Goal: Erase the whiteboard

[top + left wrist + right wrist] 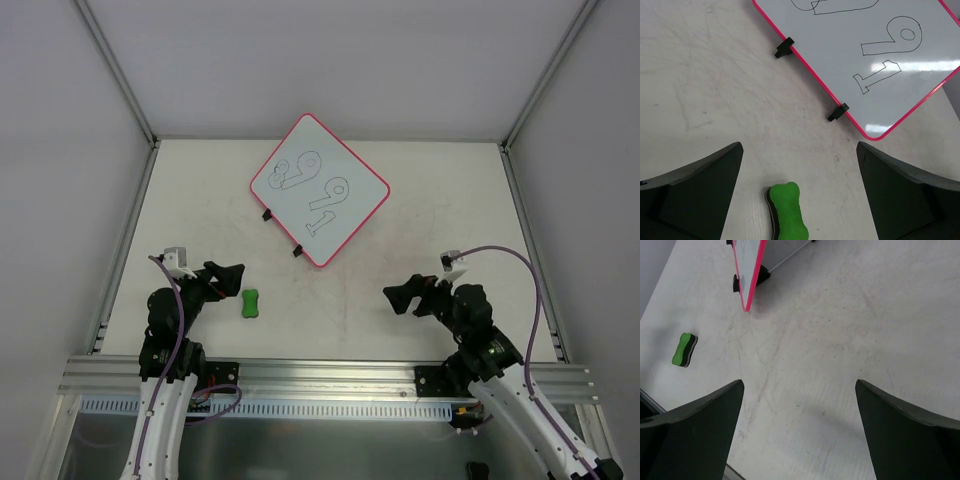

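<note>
Whiteboard point(320, 190) sits diagonally, side corners well inside table point(420, 200) edges.

We find the whiteboard point(320, 190) towards the back of the table point(430, 225), and the eraser point(250, 303) nearer, just right of our left gripper point(236, 280).

Lit brightly and evenly from overhead, with soft shadows only. Showed pale streaks of glare across the whiteboard point(865, 55) in the left wrist view. Cast a faint grey shadow on the table point(850, 340) beside the whiteboard's near corner. Looked sharp throughout; rendered the left fingers point(695, 200) as dark, nearly featureless masses.
</note>
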